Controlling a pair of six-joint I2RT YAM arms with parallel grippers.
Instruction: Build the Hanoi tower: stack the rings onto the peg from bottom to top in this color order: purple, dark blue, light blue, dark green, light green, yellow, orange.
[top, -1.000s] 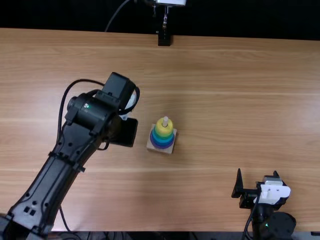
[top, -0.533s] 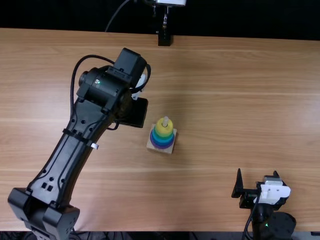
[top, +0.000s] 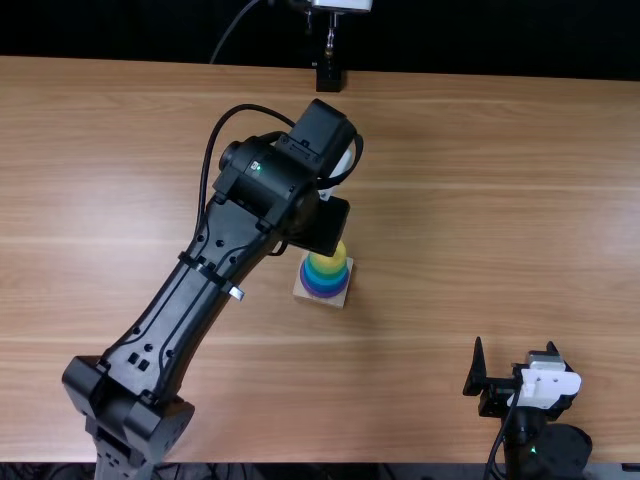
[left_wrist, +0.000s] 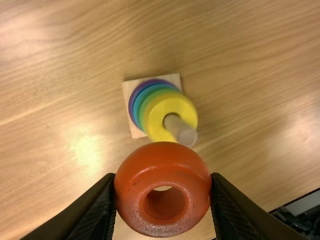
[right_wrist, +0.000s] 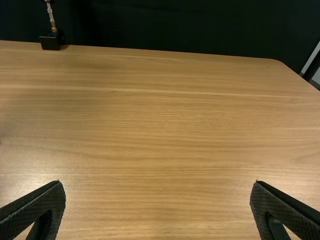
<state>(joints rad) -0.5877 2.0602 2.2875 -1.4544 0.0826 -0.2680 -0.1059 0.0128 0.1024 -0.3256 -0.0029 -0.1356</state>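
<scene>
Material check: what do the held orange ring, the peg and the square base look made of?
Orange ring: perhaps painted wood, with a glossy, slightly mottled coat; plastic isn't ruled out. Peg: likely bare wood, pale beige with no visible colour coat. Square base: likely unfinished wood too, pale and matte.

A black block (top: 328, 78) with a metal rod (top: 330, 40) stands on the wooden table (top: 480, 200) at its far edge.

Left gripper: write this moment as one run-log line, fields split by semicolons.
Left gripper: holding orange ring; peg: yellow ring topmost; orange: not yet stacked; right gripper: open
</scene>
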